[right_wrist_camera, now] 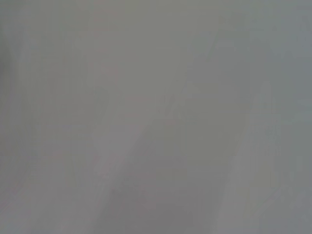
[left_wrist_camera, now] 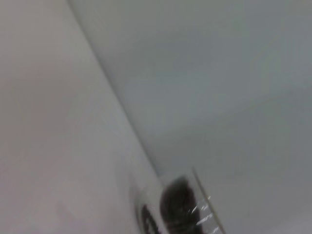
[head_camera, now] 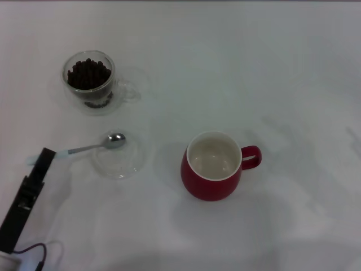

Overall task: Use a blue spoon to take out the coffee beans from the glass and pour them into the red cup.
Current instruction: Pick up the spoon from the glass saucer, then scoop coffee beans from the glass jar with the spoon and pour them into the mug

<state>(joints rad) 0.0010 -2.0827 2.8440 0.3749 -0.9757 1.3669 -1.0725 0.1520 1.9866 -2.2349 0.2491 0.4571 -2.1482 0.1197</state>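
White cloth covers the whole table (head_camera: 293, 68), lightly creased, with no writing, brand or label readable anywhere on it or on the things standing on it.

Toward the far left stands the glass (head_camera: 89, 82), a small clear double-walled mug whose clear side handle points to the right. It holds the coffee beans (head_camera: 88, 74), a dark heap filling most of it. The left wrist view catches the glass (left_wrist_camera: 183, 204) and its dark beans (left_wrist_camera: 176, 202) at the picture's edge, too blurred to say more.

Nearer the robot and a little to the right of the glass lies a flat round clear dish (head_camera: 121, 156). The blue spoon (head_camera: 93, 145) rests across its rim, the shiny metal bowl over the dish and the pale blue handle reaching out to the left over the cloth, crossed in the picture by the tip of the left gripper (head_camera: 44, 155).

The left gripper comes in from the near left corner as a long black bar, low over the table, with a dark cable at its base. Whether its tip touches the spoon handle I cannot tell.

The red cup (head_camera: 214, 166) stands near the middle, well apart from the glass and right of the dish, upright, its white inside bare and its loop handle pointing right.

The right gripper appears in no view; the right wrist view shows only plain grey.
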